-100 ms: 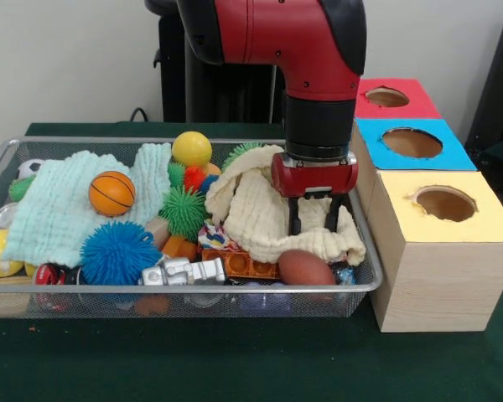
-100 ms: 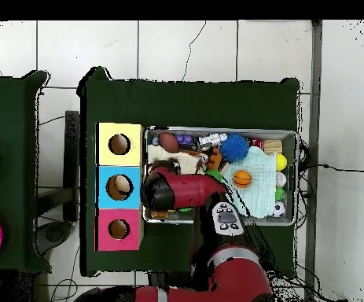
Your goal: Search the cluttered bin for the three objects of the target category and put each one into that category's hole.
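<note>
A: Where is the hand (image 1: 317, 216)?

B: It hangs low in the wire bin (image 1: 0, 163), at the end nearest the boxes, its two black fingers (image 1: 294, 216) spread apart and pressed into the cream cloth (image 1: 256, 213), gripping nothing that shows.

A: And the balls?

B: A small basketball (image 1: 111, 193) sits on the mint cloth (image 1: 54, 209), a yellow ball (image 1: 191, 149) by the far wall, a brown football (image 1: 306, 268) at the near wall below the hand. The yellow box (image 1: 419, 268), blue box (image 1: 443, 151) and red box (image 1: 415, 100) stand beside the bin.

Close front, high overhead; shared bin (image 1: 0, 163) (image 2: 298, 141).
</note>
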Robot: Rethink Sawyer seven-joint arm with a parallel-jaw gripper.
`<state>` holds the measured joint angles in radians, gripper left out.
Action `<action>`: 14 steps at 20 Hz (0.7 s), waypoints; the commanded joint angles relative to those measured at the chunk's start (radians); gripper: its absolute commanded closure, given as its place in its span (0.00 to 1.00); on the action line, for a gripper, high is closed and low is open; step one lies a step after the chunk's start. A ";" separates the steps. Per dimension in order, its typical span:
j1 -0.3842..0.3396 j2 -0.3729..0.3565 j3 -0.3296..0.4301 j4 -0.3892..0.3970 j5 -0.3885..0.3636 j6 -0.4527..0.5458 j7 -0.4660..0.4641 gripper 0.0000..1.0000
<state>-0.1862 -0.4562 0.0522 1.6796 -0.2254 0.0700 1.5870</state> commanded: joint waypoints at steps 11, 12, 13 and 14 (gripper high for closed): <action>0.085 -0.038 -0.176 0.021 0.010 0.112 0.134 1.00; 0.101 -0.085 -0.212 0.028 0.010 0.150 0.127 1.00; 0.110 -0.109 -0.232 0.033 0.011 0.171 0.125 1.00; 0.130 -0.140 -0.271 0.029 0.015 0.207 0.126 1.00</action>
<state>-0.0952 -0.4753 -0.0698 1.6757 -0.2256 0.0606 1.5870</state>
